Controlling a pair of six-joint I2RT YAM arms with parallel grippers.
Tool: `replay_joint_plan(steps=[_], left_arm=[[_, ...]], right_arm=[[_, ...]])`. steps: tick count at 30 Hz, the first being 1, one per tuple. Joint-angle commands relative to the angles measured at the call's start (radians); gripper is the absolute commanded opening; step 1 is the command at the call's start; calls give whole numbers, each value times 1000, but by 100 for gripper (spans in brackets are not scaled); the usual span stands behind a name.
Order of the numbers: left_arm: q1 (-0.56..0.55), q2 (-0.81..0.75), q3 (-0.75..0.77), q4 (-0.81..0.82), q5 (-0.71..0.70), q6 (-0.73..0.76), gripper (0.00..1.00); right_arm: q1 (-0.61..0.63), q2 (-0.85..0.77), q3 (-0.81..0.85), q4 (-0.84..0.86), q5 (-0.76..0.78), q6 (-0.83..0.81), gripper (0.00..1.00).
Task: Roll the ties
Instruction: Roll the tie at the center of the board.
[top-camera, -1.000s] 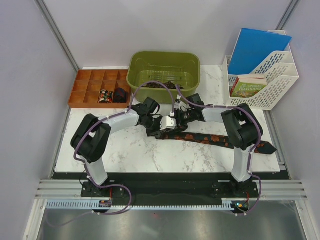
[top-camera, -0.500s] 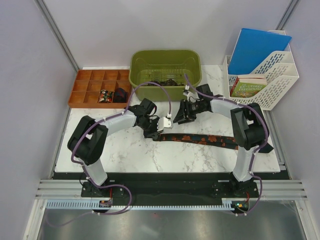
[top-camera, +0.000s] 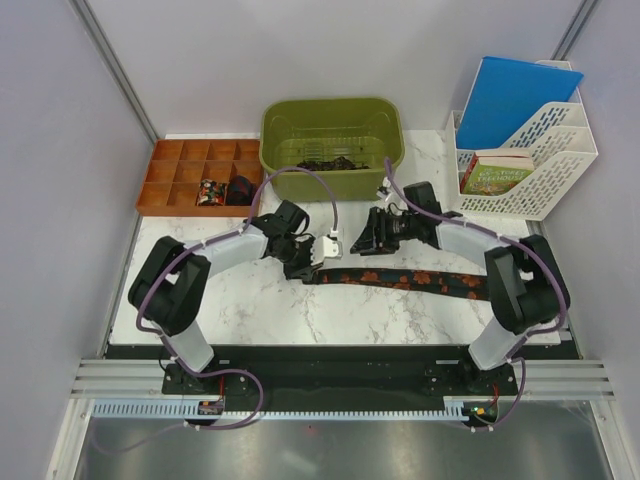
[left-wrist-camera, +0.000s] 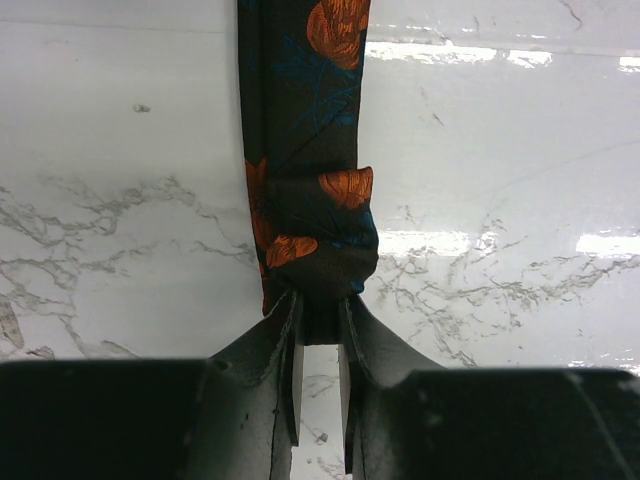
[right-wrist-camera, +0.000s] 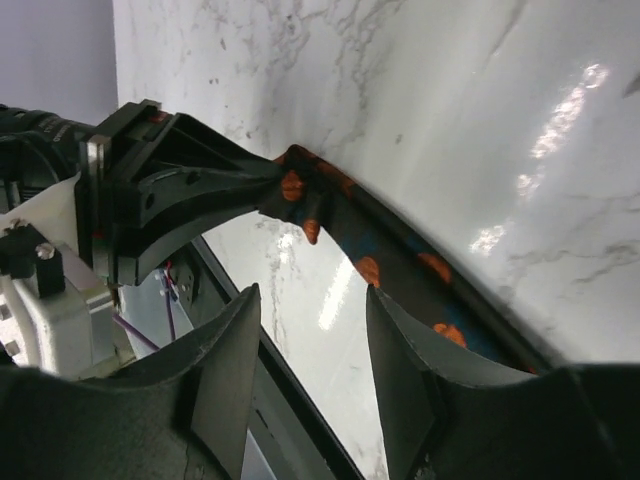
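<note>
marble table (top-camera: 250, 310) — left jaws pinch the tie (left-wrist-camera: 305, 150)

The tie (top-camera: 400, 278) is black with orange flowers and blue leaves. The table (top-camera: 260, 300) is white marble, veined grey. The bin (top-camera: 330, 120) is olive green, the tray (top-camera: 160, 170) orange-brown, the folder (top-camera: 520, 95) blue, the rack (top-camera: 560, 170) white.

The left arm (top-camera: 225, 245) and right arm (top-camera: 465, 238) are pale grey with big black joints. A purple cable (top-camera: 298, 169) runs along each. The left gripper (left-wrist-camera: 320, 312) and right gripper (right-wrist-camera: 308, 300) have black fingers (right-wrist-camera: 220, 380).
</note>
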Motion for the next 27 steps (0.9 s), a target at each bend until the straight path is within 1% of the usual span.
replay_joint_plan(steps=[1,2,4,6,7,9,10,13,16,18,22,27], left_arm=[[5,-62,-67,1,-40,-64,23],[4,-68,-84,4,-43,-67,23],[4,-85,-97,9,-47,-75,23],[4,-97,-110,14,-52,-79,23],[4,-98,-114,14,-55,-90,23],[4,-102,-117,17,-57,-99,23],[4,-102,-119,20,-60,-111,23],[5,-108,-122,30,-64,-128,23],[4,-111,-125,44,-69,-148,23],[4,-111,-131,55,-72,-162,23],[-1,-117,-145,87,-67,-188,23],[-9,-115,-157,110,-87,-197,23]], right_arm=[[77,-130,-174,340,102,203,54],[99,-141,-198,405,158,261,54],[124,-153,-254,481,192,312,54],[169,-140,-265,496,247,341,54],[181,-126,-268,539,249,353,54],[218,-77,-262,572,257,398,53],[228,-60,-261,628,251,422,53],[264,4,-235,679,231,462,51],[282,66,-239,722,223,493,49],[290,84,-251,734,223,504,50],[313,97,-241,727,235,490,54],[327,135,-232,721,229,504,54]])
